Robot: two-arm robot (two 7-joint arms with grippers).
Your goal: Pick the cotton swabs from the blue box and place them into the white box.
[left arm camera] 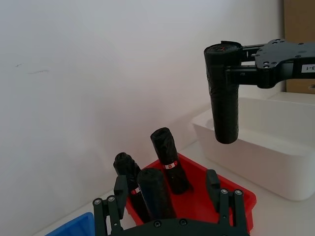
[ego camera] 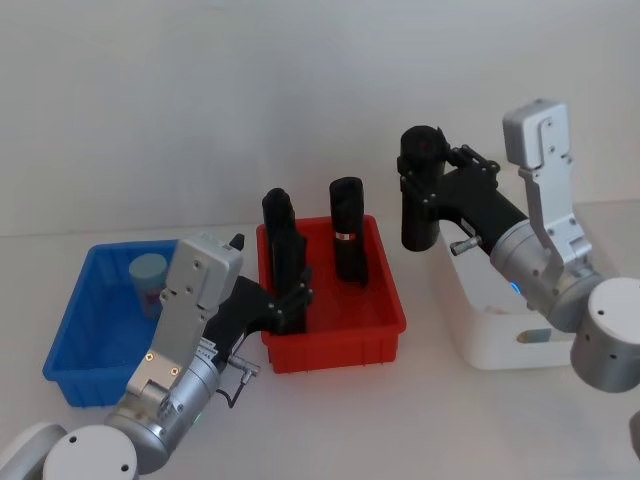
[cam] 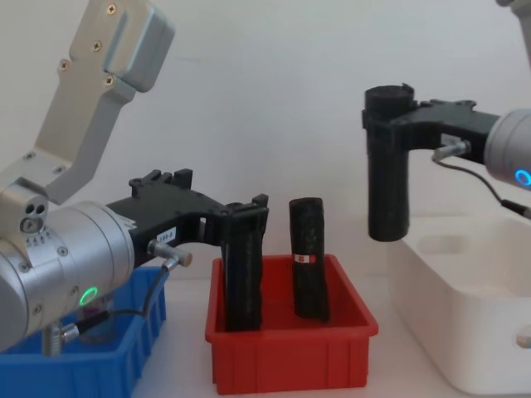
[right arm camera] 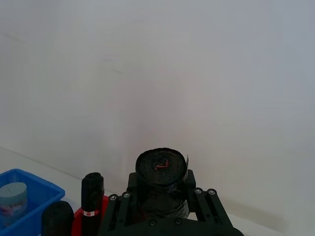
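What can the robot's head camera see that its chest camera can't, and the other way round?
Head view, from above: a small clear tub of cotton swabs with a grey-blue lid standing inside the shallow bright blue plastic box. Chest view, from the side: the lower end of the tall black roll held in the right gripper overlapping the left edge of the large white plastic box. Both: the red plastic bin of rolls, with the left gripper at it.

The right hand [right arm camera: 162, 206] grips a tall black cylindrical roll [right arm camera: 162, 178] between its black fingers [right arm camera: 119, 209], the roll's coiled end facing the camera. To the left stand two more black rolls [right arm camera: 92, 194] in a red plastic bin [right arm camera: 78, 216]. Farther left, a bright blue plastic box [right arm camera: 29, 189] holds a clear cotton swab tub with a grey-blue lid [right arm camera: 12, 195]. A pale wall stands behind.
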